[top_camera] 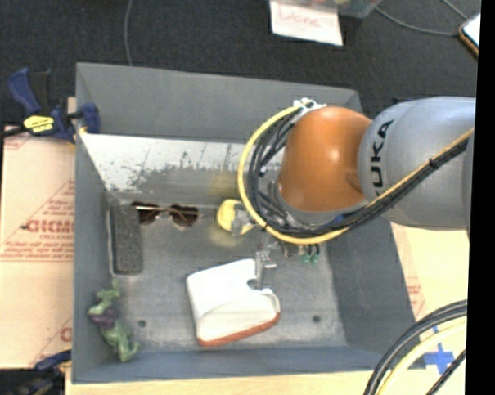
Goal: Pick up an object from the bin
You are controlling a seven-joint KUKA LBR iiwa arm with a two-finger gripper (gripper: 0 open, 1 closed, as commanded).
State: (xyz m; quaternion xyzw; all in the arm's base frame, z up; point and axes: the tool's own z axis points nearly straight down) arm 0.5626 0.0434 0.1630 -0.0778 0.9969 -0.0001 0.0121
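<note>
A white, orange-edged pad point(226, 308) lies by the front wall of the bin point(306, 356), under the gripper point(260, 275). Whether the gripper is spread or closed, I cannot tell.

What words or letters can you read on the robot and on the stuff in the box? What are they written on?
"KUKA": dark letters on the side of the grey robot arm.
In the bin there are none to read: no words show on the sunglasses, the grey block, the white thing with an orange edge or the green toy.
</note>
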